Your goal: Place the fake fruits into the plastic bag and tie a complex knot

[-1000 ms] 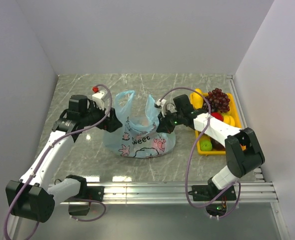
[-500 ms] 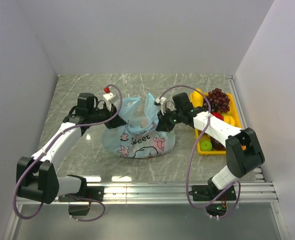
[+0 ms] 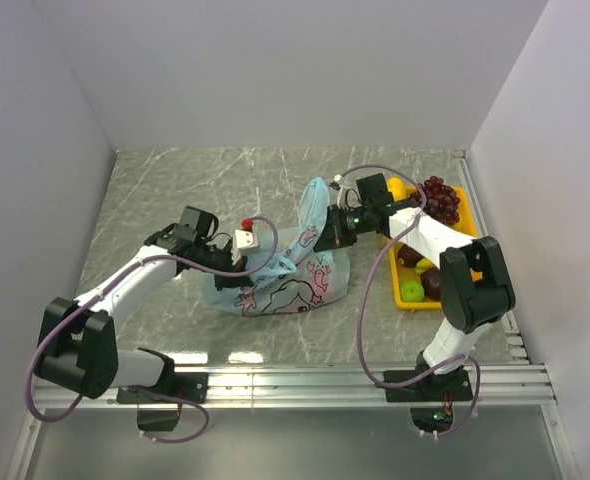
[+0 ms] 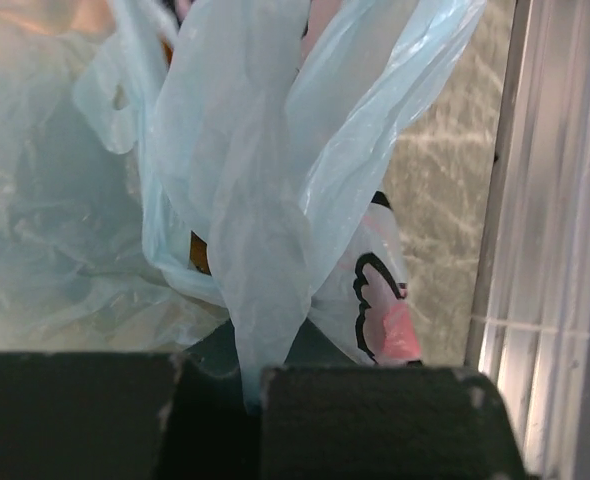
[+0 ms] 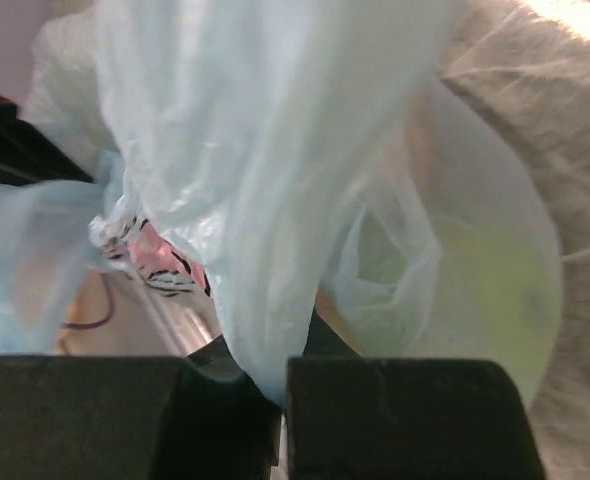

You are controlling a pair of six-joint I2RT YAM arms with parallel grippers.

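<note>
Plastic bag (image 3: 287, 285): lying mid-table between the arms. Clamping the left handle (image 4: 260, 260) in the left gripper (image 4: 255, 385), the right handle (image 5: 240, 200) in the right gripper (image 5: 280, 385), just beside the yellow tray (image 3: 413, 305). Probably crossing handles for tying: keeping both pinches tight, pulling evenly, sparing the thin film. Since a second ago, lowering the left gripper at the bag's left end, closing its mouth.

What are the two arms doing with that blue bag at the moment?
Both arms are working on the plastic bag, which lies on the table beside a yellow tray of fake fruit. The left gripper and the right gripper are each shut on a strip of its blue film. Something green shows through the bag, grapes sit in the tray, and no knot is tied yet.
</note>
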